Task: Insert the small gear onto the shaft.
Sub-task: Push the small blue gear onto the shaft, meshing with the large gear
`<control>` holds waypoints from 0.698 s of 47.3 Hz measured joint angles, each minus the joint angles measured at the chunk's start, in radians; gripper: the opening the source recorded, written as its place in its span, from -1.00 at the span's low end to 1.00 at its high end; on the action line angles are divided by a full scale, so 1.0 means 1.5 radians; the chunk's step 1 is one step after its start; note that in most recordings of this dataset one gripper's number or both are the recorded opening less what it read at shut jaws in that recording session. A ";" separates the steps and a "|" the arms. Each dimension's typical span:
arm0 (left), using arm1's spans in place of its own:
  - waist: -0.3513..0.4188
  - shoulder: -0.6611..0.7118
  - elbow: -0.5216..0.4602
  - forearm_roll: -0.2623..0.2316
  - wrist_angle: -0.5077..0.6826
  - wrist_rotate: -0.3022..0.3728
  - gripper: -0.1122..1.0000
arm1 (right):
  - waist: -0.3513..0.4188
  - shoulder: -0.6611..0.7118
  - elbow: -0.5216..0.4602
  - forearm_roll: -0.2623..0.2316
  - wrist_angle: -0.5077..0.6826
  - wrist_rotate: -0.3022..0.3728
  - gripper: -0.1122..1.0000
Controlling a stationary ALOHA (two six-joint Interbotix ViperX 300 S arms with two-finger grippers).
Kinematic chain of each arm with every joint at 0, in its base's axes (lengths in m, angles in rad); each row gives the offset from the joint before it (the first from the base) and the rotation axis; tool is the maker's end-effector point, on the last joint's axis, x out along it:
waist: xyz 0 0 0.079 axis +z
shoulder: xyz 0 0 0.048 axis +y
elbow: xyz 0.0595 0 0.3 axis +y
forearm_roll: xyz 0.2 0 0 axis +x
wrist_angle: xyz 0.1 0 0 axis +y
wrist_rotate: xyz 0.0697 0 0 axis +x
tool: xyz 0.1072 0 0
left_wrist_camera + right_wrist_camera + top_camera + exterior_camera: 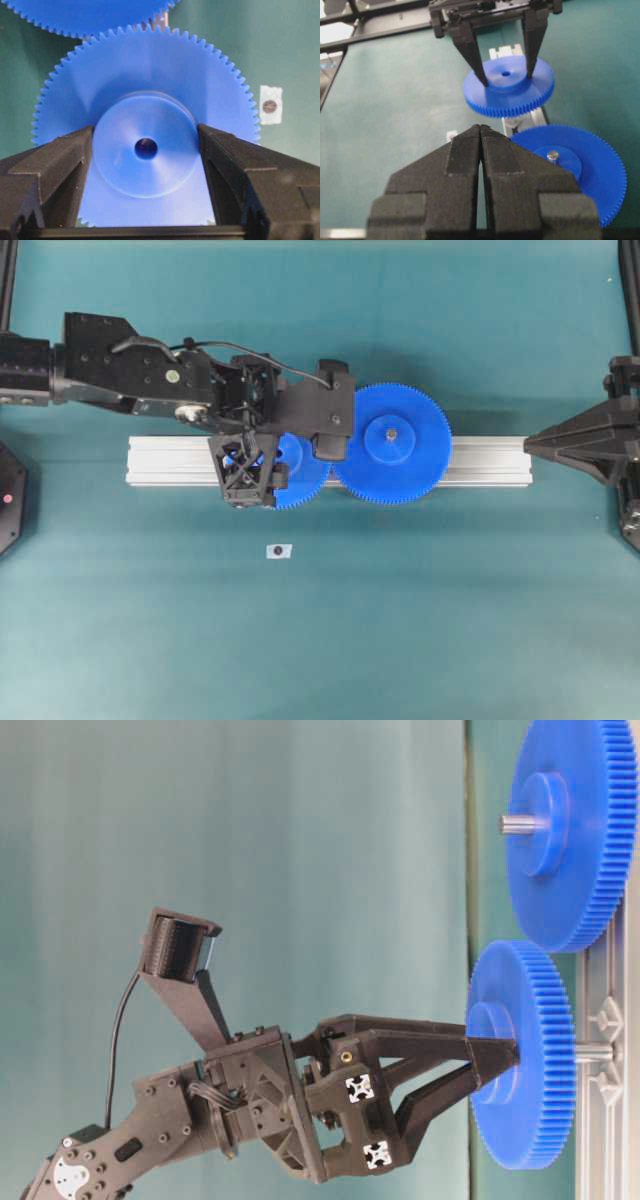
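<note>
The small gear [305, 485] [150, 65], blue with fine teeth, hangs level over the aluminium rail [170, 460]. My left gripper [290, 455] [145, 150] is shut on its raised hub, with a finger pressing each side. In the table-level view the thin grey shaft [592, 1050] rises from the rail straight under the gear [525, 1120]. Its tip is at the gear's underside; how far it enters the dark centre hole I cannot tell. My right gripper [528, 444] [480, 127] is shut and empty, off the rail's right end and pointing at the gears.
The bigger blue gear [400, 465] with a grey pin end in its hub sits on the rail just right of the small gear, teeth close together. A small white tag with a dark dot [278, 551] lies on the green mat in front of the rail.
</note>
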 measured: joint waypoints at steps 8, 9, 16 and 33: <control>0.000 -0.001 -0.001 0.000 0.001 0.000 0.44 | -0.003 0.000 0.000 0.000 0.000 0.000 -0.72; 0.000 0.000 0.000 0.000 0.001 0.000 0.44 | -0.003 -0.001 0.000 0.000 -0.001 0.000 -0.72; 0.000 0.000 -0.001 0.000 0.001 0.000 0.44 | -0.005 -0.001 0.002 0.000 -0.001 0.000 -0.72; 0.001 0.000 -0.001 0.000 0.003 0.001 0.44 | -0.006 -0.001 0.002 -0.001 0.000 0.000 -0.72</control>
